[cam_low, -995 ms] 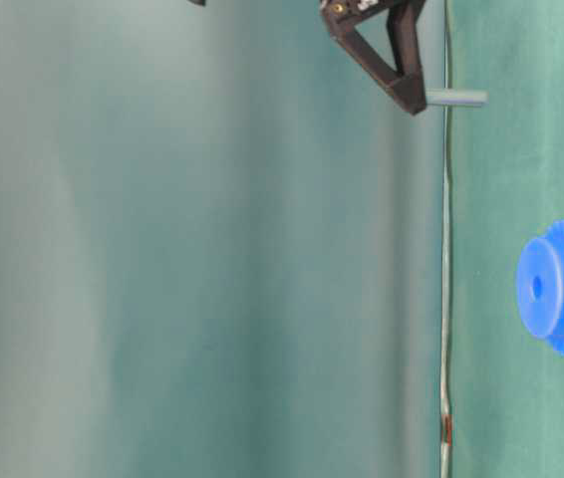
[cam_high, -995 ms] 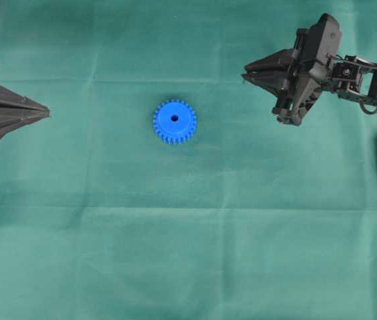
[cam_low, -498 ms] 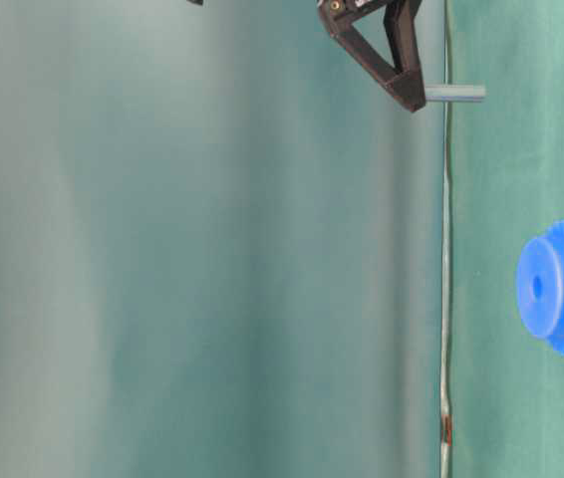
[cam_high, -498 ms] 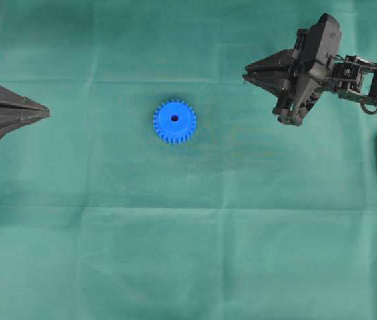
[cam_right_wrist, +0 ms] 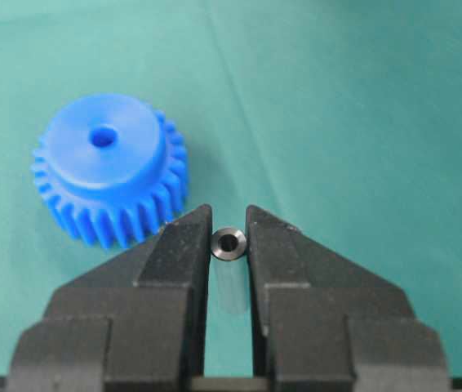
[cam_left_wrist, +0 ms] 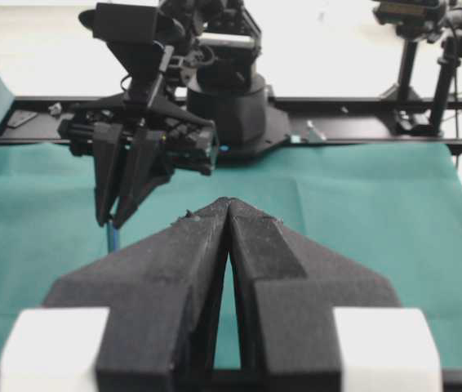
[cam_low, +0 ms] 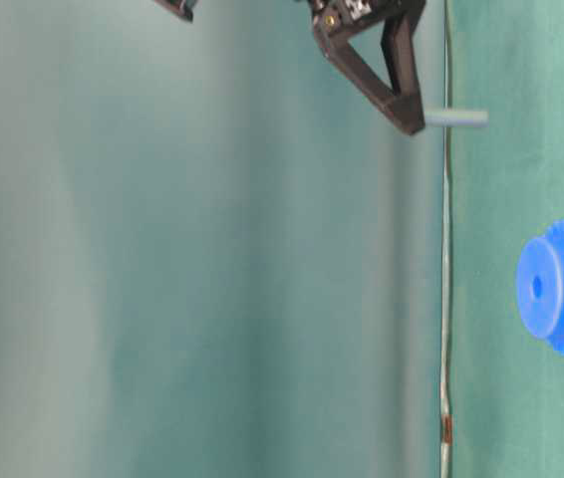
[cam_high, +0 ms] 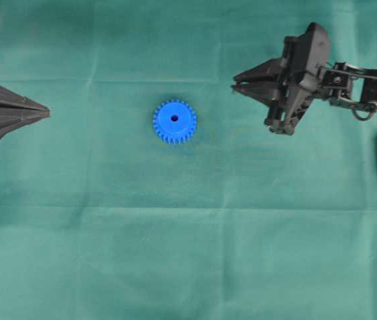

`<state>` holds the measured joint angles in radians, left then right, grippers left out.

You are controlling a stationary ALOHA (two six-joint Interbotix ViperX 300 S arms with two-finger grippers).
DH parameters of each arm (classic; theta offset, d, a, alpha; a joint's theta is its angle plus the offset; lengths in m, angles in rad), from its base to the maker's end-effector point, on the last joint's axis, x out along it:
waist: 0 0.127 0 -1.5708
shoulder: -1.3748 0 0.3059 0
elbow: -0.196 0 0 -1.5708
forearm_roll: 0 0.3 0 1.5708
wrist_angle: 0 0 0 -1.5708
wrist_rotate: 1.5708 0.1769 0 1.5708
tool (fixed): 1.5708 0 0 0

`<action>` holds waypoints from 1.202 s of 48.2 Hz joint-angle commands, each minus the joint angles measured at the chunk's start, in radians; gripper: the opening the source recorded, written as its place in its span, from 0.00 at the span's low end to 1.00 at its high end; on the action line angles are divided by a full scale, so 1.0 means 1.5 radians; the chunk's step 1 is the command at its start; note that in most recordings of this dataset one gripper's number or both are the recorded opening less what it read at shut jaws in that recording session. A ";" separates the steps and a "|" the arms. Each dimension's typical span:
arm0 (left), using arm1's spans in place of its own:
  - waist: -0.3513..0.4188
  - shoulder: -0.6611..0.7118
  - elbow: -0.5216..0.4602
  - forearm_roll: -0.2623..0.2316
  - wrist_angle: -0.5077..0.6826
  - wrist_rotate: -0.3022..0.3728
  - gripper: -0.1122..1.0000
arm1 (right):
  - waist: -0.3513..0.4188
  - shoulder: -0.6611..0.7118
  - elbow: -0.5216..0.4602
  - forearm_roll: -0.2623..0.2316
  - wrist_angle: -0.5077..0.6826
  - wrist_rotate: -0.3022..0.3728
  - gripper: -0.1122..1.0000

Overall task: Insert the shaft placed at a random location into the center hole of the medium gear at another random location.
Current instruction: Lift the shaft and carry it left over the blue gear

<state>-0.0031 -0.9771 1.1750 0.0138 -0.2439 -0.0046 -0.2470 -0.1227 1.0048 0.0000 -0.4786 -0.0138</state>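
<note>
The black jaws of the right gripper (cam_right_wrist: 230, 245) are clamped on the short silver-grey metal shaft (cam_right_wrist: 230, 243), which sits between the two fingertips. The right wrist view looks at the shaft end-on: a dark, shiny ring with a small hollow in its middle, its pale body running back between the pads. In the table-level view the shaft (cam_low: 456, 118) pokes out from the jaw tips as a plain, smooth grey cylinder, pointing toward the green cloth-covered surface (cam_low: 521, 398) and clear of it.

Beyond the jaws, up and to the left in the right wrist view, lies the bright blue plastic toothed gear (cam_right_wrist: 110, 169), flat on the surface. It has a smooth raised round hub ringed by evenly cut teeth, and the small dark round centre hole (cam_right_wrist: 102, 136) opens upward in the middle of the hub. Shaft and gear are apart; the overhead view shows the right gripper (cam_high: 236, 81) to the right of the gear (cam_high: 174, 121) and a little above it in the frame.

At the far left edge of the overhead view, the jaws of the left gripper (cam_high: 44, 112) are pressed together on nothing, well apart from the gear.
</note>
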 commanded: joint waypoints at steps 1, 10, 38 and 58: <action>-0.001 0.002 -0.014 0.001 -0.003 -0.001 0.10 | 0.015 0.013 -0.042 0.002 0.002 0.000 0.22; -0.001 0.003 -0.014 0.001 -0.003 -0.001 0.10 | 0.042 0.059 -0.105 0.002 0.022 0.000 0.22; 0.000 0.004 -0.013 0.002 -0.003 -0.001 0.10 | 0.083 0.146 -0.239 0.000 0.065 -0.004 0.22; -0.001 0.004 -0.014 0.002 -0.003 -0.001 0.10 | 0.084 0.149 -0.237 0.000 0.066 -0.004 0.22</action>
<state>-0.0031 -0.9771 1.1750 0.0138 -0.2439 -0.0046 -0.1243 0.1120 0.6688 0.0000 -0.3789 -0.0138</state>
